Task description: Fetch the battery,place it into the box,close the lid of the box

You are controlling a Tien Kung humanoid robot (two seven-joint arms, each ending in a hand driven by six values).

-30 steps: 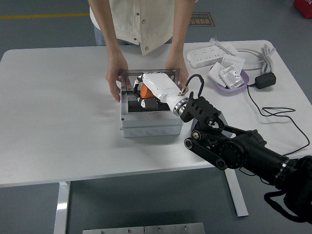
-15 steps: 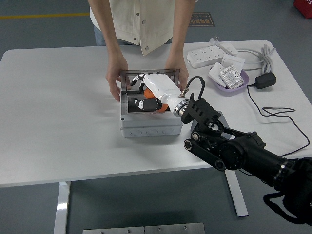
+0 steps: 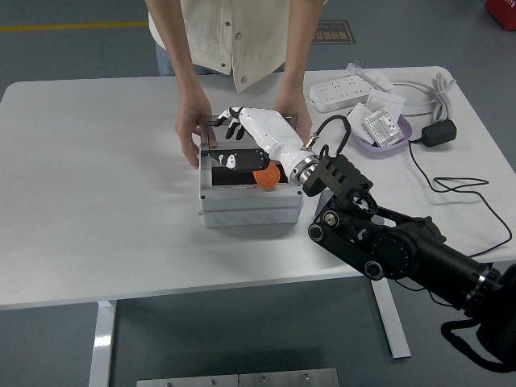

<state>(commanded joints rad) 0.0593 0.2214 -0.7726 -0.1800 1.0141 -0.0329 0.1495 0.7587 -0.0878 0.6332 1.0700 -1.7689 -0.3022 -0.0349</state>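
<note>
The orange-ended battery point(image 3: 264, 176) lies inside the open grey box point(image 3: 248, 205), at its right side, free of any grip. Just above the box, the right robot hand point(image 3: 242, 126) hovers with its black-tipped fingers point(image 3: 233, 127) spread apart, holding nothing. A person's two hands point(image 3: 192, 137) grip the box's lid point(image 3: 211, 121) at the far edge, one on each side. The box sits mid-counter point(image 3: 97, 185); right of it are a purple tray point(image 3: 379, 139) and a white power strip point(image 3: 347, 90).
</note>
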